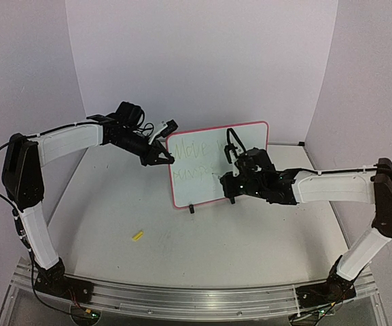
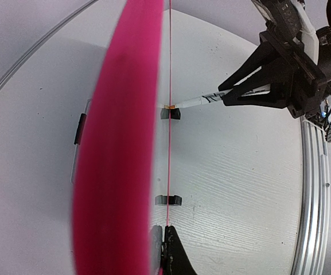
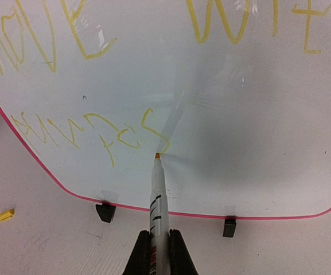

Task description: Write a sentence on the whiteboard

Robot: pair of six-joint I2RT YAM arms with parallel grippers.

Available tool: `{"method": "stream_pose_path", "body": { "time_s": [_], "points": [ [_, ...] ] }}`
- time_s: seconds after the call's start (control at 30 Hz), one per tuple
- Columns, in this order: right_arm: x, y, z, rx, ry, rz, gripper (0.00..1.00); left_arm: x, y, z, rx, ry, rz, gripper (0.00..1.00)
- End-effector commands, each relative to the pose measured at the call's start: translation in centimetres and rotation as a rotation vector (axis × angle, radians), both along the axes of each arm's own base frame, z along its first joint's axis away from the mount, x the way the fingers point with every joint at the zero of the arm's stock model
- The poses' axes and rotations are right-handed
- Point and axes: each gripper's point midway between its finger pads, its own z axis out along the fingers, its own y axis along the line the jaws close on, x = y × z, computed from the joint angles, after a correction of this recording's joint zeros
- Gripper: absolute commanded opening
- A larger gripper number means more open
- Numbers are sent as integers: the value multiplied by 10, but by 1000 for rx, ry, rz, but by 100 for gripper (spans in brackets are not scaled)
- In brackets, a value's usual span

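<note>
The whiteboard [image 1: 250, 146], white with a pink-red frame, stands upright on two black feet mid-table. The sentence [image 1: 197, 151] is faint yellow writing in two lines; it also shows in the right wrist view [image 3: 90, 134]. My left gripper [image 1: 163, 160] is shut on the board's left edge; in its wrist view its fingers [image 2: 174, 252] pinch the frame [image 2: 119, 143], seen edge-on. My right gripper [image 1: 231, 179] is shut on a white marker [image 3: 158, 200], also in the left wrist view [image 2: 202, 101]. The marker's tip [image 3: 157, 155] touches the board at the end of the lower line.
A small yellow cap [image 1: 138, 236] lies on the table in front of the board, to its left; it also shows in the right wrist view [image 3: 4, 215]. The board's black feet [image 3: 105, 212] rest on the table. White walls enclose the back and sides.
</note>
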Motion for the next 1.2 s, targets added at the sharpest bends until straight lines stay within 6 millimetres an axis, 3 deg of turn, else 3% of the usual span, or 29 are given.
{"method": "stream_pose_path", "body": {
  "time_s": [0.0, 0.4, 0.7, 1.17],
  "points": [
    [6, 11, 22, 54, -38, 23, 0, 6, 15, -14, 106, -69, 30, 0],
    [-8, -9, 51, 131, -91, -9, 0, 6, 15, -15, 108, -69, 29, 0],
    [-1, -16, 27, 67, -59, -50, 0, 6, 15, -16, 109, -67, 29, 0],
    [12, -15, 23, 31, -73, -74, 0, 6, 15, -17, 111, -66, 30, 0]
  ]
}}
